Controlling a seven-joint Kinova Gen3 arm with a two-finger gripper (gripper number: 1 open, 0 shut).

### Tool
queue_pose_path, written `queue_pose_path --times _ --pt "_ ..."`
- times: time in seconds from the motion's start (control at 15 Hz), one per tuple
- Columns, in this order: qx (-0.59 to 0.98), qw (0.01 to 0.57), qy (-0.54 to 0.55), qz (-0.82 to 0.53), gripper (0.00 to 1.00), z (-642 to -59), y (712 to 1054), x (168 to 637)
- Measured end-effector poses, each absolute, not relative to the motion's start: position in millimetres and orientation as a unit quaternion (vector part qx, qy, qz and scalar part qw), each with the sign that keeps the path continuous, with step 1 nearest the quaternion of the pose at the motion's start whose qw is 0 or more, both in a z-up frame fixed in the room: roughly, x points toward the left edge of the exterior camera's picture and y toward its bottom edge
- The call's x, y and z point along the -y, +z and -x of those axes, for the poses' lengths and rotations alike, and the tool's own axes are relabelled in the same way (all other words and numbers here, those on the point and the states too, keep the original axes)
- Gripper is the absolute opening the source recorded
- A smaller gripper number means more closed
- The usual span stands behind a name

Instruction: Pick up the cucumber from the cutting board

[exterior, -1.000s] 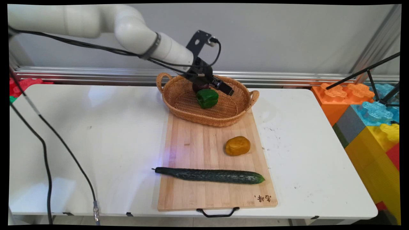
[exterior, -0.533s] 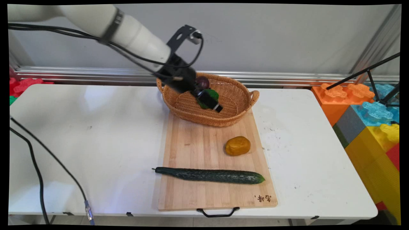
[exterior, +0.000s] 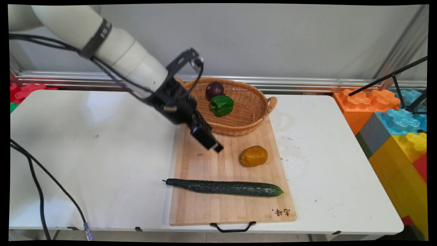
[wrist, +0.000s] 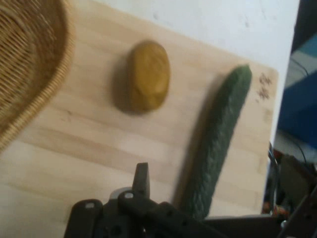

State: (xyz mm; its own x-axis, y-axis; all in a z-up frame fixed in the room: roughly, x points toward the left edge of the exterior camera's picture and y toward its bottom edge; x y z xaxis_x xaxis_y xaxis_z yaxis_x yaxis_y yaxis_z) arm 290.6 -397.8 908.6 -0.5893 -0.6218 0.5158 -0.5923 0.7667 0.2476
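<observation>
My black gripper (exterior: pixel 215 147) hangs open and empty over the far left part of the wooden cutting board (exterior: pixel 205 164), just in front of the wicker basket (exterior: pixel 254 119). A yellow-brown potato (exterior: pixel 253 155) lies on the board to its right, also seen in the hand view as the potato (wrist: pixel 147 75). A long dark green cucumber (exterior: pixel 225 187) lies across the board's near part, the cucumber (wrist: pixel 215 144) in the hand view. One finger (wrist: pixel 142 179) shows there. In the basket sit a green pepper (exterior: pixel 221 104) and a purple onion (exterior: pixel 214 90).
Large coloured toy blocks (exterior: pixel 396 119) stand off the table's right end, with a black tripod leg (exterior: pixel 385 77) above them. Red blocks (exterior: pixel 24 90) sit at the far left. Black cables (exterior: pixel 41 184) hang over the table's left part. A metal rail (exterior: pixel 307 82) runs along the wall.
The gripper has left the basket, swinging left and toward the near side to hang over the cutting board. The pepper stays in the basket; the onion is uncovered.
</observation>
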Motion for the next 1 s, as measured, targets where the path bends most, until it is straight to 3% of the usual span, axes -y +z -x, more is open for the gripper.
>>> queue_pose_path --times 0.6,1.0 --pt "0.935 0.239 -0.058 -0.256 1.0 -265.6 832.7 387.3" --pt "0.952 0.217 -0.046 -0.212 1.0 -255.2 801.3 391.7"
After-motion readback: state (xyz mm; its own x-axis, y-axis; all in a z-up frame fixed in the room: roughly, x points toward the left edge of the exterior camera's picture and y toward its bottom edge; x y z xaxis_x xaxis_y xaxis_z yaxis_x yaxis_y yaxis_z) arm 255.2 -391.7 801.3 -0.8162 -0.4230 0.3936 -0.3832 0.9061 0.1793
